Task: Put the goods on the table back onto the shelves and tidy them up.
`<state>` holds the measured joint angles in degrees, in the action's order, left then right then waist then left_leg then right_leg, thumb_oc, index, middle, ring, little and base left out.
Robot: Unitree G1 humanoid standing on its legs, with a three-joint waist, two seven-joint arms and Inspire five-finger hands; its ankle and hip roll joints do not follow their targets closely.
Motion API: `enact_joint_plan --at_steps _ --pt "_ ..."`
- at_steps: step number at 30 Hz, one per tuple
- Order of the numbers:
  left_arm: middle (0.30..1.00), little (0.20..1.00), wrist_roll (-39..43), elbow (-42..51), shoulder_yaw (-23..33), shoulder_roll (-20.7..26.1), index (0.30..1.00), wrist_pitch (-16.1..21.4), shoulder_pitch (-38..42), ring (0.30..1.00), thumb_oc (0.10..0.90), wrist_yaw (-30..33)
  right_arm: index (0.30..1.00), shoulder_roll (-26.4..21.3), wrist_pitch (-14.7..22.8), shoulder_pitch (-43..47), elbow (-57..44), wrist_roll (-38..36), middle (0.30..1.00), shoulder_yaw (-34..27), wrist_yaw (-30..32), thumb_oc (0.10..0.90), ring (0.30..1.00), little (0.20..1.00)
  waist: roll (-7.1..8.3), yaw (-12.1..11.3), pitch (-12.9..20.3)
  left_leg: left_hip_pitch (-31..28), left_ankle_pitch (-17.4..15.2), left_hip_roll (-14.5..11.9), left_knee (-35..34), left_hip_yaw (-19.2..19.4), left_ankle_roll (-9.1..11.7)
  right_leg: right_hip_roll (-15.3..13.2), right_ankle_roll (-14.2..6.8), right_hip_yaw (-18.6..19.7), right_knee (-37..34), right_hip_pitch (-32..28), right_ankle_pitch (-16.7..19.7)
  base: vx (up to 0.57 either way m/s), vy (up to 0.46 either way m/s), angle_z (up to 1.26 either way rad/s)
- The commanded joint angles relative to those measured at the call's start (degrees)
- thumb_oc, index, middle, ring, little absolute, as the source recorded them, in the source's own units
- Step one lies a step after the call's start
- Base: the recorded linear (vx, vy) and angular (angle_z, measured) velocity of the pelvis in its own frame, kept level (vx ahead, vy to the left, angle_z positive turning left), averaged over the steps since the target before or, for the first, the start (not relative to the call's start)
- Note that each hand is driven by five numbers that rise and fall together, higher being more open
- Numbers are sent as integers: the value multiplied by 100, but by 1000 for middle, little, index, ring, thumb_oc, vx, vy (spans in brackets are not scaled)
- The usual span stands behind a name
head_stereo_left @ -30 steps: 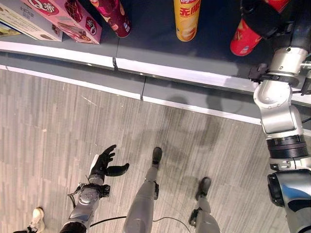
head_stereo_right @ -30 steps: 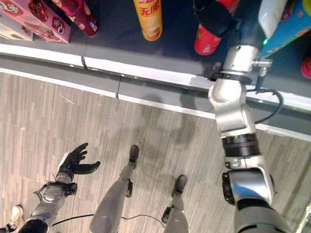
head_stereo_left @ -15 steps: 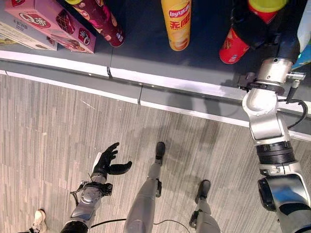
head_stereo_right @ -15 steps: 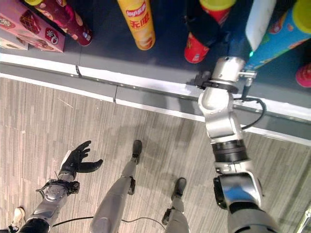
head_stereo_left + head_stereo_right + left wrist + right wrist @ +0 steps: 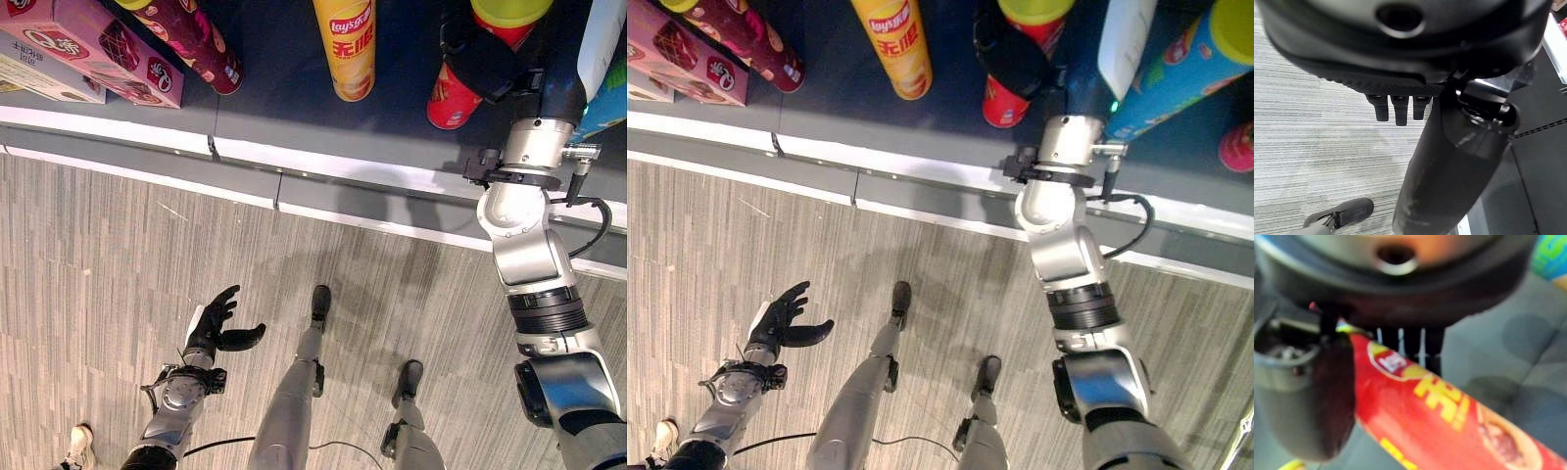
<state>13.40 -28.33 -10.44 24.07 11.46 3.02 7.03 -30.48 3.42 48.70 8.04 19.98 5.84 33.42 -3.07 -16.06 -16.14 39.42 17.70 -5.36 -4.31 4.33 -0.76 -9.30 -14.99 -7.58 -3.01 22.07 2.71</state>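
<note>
I count five crisp tubes on the shelf (image 5: 872,127) — one yellow (image 5: 892,44), two red (image 5: 1019,69), one maroon (image 5: 749,39), one blue (image 5: 1181,69) — plus two boxes (image 5: 83,54).

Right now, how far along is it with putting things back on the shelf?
Already shelved: a maroon chip can, a yellow chip can and a pink box stand in a row. In hand: the right hand grips a red chip can on the shelf. The left hand hangs open. Remaining goods aren't visible.
</note>
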Motion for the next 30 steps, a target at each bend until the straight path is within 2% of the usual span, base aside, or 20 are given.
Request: enact_joint_plan --at_steps 1,17,18,22,23,30 --pt "900 900 75 268 455 599 900 132 -430 900 800 198 900 -32 416 100 -536 286 900 -93 129 800 900 900 301 -203 210 19 -1815 -196 893 -175 885 -458 -1 -77 -199 117 1172 0 0 0" --pt "900 900 54 441 458 665 900 65 -399 900 800 155 900 33 376 34 -564 332 900 -94 119 800 900 900 313 -140 300 195 -1983 -165 1247 -158 851 -485 -1 -75 -199 78 1218 -16 0 -1" --pt "900 900 -138 -656 250 354 900 52 64 900 800 328 900 200 416 169 -436 271 900 67 132 800 900 900 385 -79 326 178 -1996 -169 1258 -158 850 -484 -1 -72 -199 74 1215 -9 -7 -4" --pt "900 900 -130 -1066 209 198 900 89 250 900 800 381 900 118 384 351 -187 262 900 144 220 800 900 900 381 -108 322 175 -1990 -182 1245 -174 854 -479 -1 -55 -199 75 1206 -3 -9 -7" --pt "900 900 -102 -1362 215 141 900 95 312 900 800 392 900 -33 343 458 -91 348 900 166 231 800 900 900 381 -132 343 145 -1987 -182 1223 -180 860 -477 -1 -56 -199 65 1184 0 0 0" --pt "900 900 -139 -1558 174 122 900 84 407 900 800 389 900 -248 318 629 -92 417 900 118 275 800 900 900 410 -178 405 25 -1968 -200 1138 -184 874 -449 -1 -42 -199 -5 1138 3 -6 1"
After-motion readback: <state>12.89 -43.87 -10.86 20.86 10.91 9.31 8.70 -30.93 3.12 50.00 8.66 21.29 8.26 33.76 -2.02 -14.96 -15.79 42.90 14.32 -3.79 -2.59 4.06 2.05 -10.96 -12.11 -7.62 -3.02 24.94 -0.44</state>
